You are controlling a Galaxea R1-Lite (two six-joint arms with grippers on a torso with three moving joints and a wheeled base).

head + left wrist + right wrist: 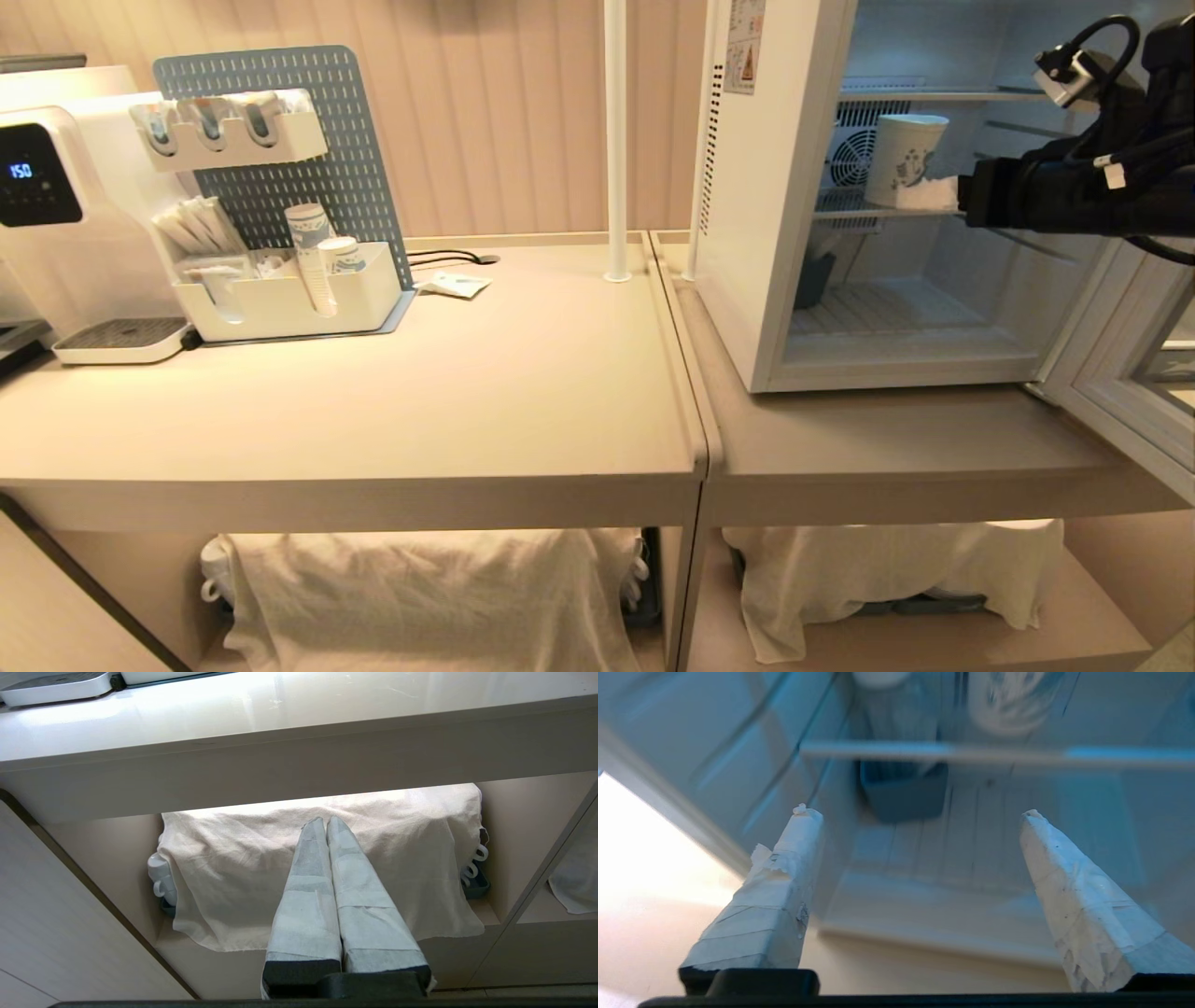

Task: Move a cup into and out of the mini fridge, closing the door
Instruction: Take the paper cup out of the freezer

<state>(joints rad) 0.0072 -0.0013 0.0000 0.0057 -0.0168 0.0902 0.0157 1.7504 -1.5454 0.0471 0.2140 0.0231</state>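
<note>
Taped right gripper [915,816] jaws apart, tapered cup [902,159] seemingly unheld

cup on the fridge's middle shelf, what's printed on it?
The cup is white with a blue swirling print on its side. The head view shows it best.

The cup [902,157] stands on the middle shelf [887,214] inside the mini fridge [775,233]. The fridge sits on the right surface [896,448]. Its door [1125,373] hangs open to the right.

Warm, even room light; the right wrist view is blurred and blue-tinted.
</note>
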